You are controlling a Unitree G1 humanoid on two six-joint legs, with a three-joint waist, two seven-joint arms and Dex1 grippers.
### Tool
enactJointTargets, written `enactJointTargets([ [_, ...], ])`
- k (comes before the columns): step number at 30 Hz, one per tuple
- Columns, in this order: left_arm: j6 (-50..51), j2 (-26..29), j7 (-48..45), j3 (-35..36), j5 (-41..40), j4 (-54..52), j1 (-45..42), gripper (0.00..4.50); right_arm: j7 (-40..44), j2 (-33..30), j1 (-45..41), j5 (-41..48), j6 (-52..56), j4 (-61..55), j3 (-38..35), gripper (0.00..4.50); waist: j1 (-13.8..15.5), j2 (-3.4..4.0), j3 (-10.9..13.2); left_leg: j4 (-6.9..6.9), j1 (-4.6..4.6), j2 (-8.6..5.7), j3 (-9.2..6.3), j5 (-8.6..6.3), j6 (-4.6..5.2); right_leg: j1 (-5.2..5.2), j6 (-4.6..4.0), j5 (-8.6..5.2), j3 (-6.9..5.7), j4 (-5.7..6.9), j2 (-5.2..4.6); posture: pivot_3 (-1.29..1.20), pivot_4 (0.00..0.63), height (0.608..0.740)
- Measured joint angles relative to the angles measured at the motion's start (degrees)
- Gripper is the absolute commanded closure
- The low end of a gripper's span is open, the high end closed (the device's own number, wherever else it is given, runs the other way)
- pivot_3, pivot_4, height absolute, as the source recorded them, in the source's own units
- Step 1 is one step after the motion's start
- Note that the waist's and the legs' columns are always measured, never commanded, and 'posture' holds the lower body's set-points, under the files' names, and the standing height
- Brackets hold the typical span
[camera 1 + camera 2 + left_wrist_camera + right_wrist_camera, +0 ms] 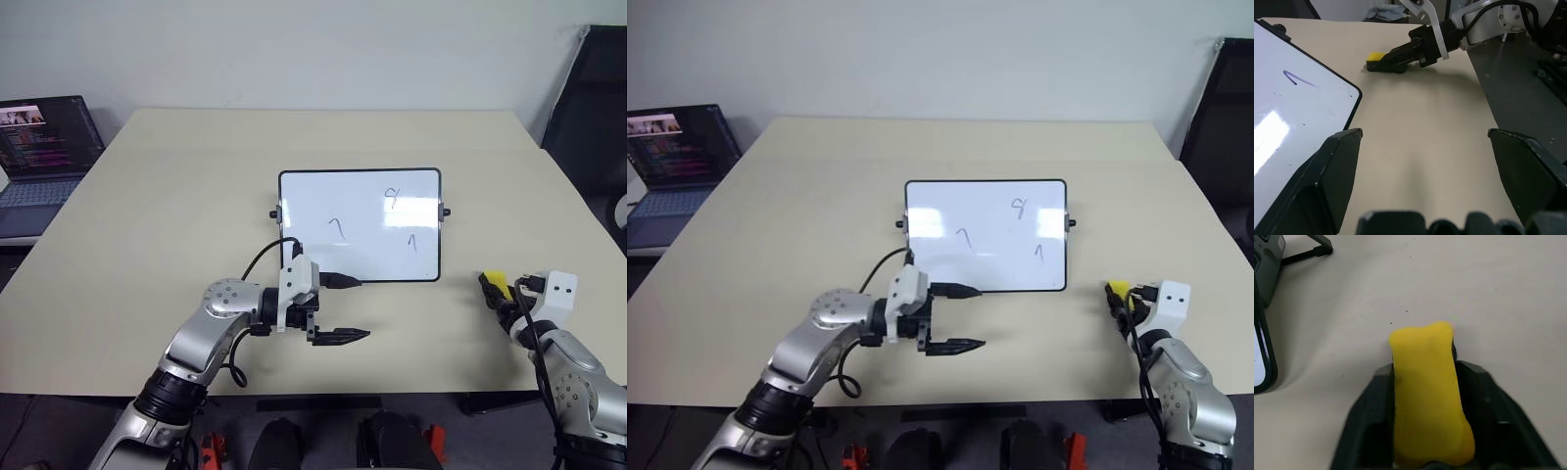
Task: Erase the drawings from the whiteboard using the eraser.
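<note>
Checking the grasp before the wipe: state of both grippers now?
Left gripper: open, empty, beside the whiteboard.
Right gripper: closed on the yellow eraser.

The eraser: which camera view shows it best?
The right wrist view: the yellow eraser sits close up, pinched between the right gripper's fingers. The left wrist view shows it farther off, on the table. Both eye views show a yellow sliver past the whiteboard.

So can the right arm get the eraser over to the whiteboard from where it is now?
Probably yes: the right gripper is shut on the eraser, and only bare table lies between it and the whiteboard.
</note>
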Motion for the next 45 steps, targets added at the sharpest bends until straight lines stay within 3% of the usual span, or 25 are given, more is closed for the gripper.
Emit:
enactJointTargets([
  [14,-2.12,-1.39,2.16,0.39,0.77,1.34,0.00,0.00,1.22,-0.67,1.36,-3.47,-3.90,-1.35,2.68,3.24,0.02,0.00,0.00,0.00,0.00,0.00,-0.01,0.00,0.00,0.00,0.00,0.00,-0.01,-0.01,0.00,0.00,0.150,0.740],
  [23,-7.96,-3.12,9.42,0.94,7.82,5.32,-0.44,0.00,1.69,1.82,1.94,-6.26,-9.91,-5.10,6.64,3.24,0.01,0.00,0.00,0.01,0.02,0.00,0.00,0.00,0.00,0.00,0.00,0.00,0.00,0.03,0.00,0.00,0.150,0.740],
  [30,-12.77,-4.16,14.08,0.91,14.28,12.75,-4.52,0.00,1.55,4.35,-1.31,-8.08,-11.76,-9.09,12.20,3.24,0.02,0.00,0.00,0.02,0.00,-0.01,0.01,0.00,0.00,0.00,0.01,0.01,-0.05,0.01,0.00,0.00,0.150,0.740],
  [45,-15.92,-7.00,14.30,0.73,16.95,18.48,-8.60,0.00,-0.49,8.42,-11.25,-10.94,-12.33,-4.65,18.35,3.24,0.02,0.00,0.00,0.03,-0.05,-0.01,-0.02,0.00,0.00,-0.02,0.01,0.02,-0.04,0.02,0.01,0.00,0.150,0.740],
])
